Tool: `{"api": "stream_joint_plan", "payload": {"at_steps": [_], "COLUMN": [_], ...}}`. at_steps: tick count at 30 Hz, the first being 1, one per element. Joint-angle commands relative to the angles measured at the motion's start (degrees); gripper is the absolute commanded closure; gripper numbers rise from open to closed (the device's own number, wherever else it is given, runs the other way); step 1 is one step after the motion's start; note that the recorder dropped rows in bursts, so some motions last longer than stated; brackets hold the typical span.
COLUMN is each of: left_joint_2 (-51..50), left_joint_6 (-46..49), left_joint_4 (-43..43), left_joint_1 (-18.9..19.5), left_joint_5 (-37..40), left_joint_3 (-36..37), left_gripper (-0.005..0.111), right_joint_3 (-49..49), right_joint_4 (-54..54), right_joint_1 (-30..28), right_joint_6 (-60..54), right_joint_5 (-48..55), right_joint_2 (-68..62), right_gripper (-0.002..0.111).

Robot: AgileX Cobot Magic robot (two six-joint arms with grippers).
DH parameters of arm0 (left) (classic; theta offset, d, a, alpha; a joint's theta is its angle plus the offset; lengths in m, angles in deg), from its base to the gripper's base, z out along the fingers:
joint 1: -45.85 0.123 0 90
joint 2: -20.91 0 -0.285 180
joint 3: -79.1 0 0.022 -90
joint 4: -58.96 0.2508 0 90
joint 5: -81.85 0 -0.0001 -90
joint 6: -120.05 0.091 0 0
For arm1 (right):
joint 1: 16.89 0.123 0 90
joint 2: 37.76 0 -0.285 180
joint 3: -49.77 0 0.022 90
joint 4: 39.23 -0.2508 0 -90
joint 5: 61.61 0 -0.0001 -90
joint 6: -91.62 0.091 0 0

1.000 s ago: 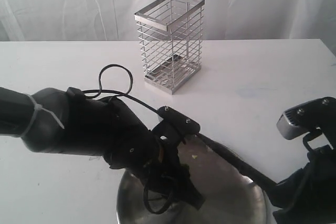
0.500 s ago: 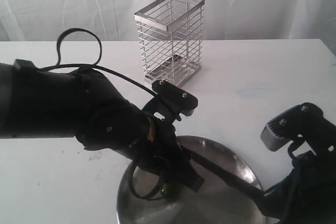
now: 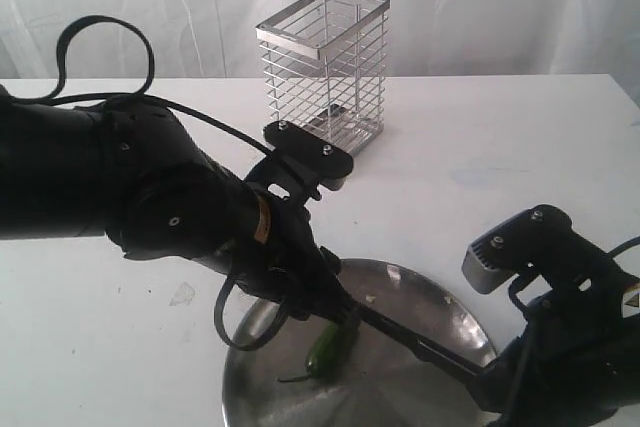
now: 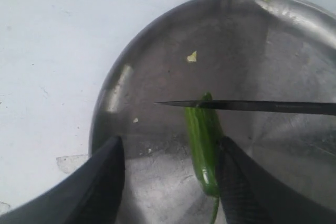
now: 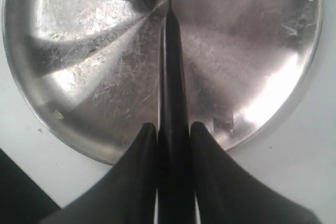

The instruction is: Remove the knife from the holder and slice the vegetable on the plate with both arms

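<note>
The green chili (image 4: 202, 140) lies on the steel plate (image 4: 157, 77), with my open left gripper (image 4: 170, 148) raised above it. The black knife (image 5: 170, 77) is clamped by its handle in my shut right gripper (image 5: 171, 129). Its blade (image 4: 247, 106) crosses the chili's far end, edge down. In the exterior view the knife (image 3: 410, 339) runs from lower right toward the chili (image 3: 328, 347) under the left gripper (image 3: 335, 319). The wire holder (image 3: 325, 77) stands behind the plate with nothing in it.
A small pale chili scrap (image 4: 192, 56) lies on the plate beyond the blade. The plate (image 3: 440, 322) sits at the white table's front edge. A damp mark (image 3: 182, 294) shows on the table left of it. White curtain behind.
My left arm has drawn back and up to the left, uncovering the chili. The right arm has shifted left with the knife, whose tip now reaches the chili.
</note>
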Motion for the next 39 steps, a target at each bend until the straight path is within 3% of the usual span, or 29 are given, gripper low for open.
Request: {"api": "stream_joint_plan", "payload": {"at_steps": [1,16,39], "left_joint_2": [0.5,-0.8,-1.8], "left_joint_6": [-0.7,-0.7,-0.7], "left_joint_4": [0.5,0.5,2.3], "left_joint_1": [1.2,1.2,1.2], "left_joint_5": [0.8,-3.6,-4.0], "left_joint_3": [0.5,0.6,0.6], "left_gripper": [0.050,0.050,0.054], "right_joint_3": [-0.6,-1.2,-1.0], "right_joint_4": [-0.2,-0.4,0.0], "right_joint_1": [0.3,0.3,2.2], "right_joint_6": [-0.6,-0.6,-0.6], "right_joint_5": [-1.4,-2.4,-3.3], "right_joint_2": [-2.3,-4.8,-4.8], "right_gripper": [0.108,0.108,0.108]}}
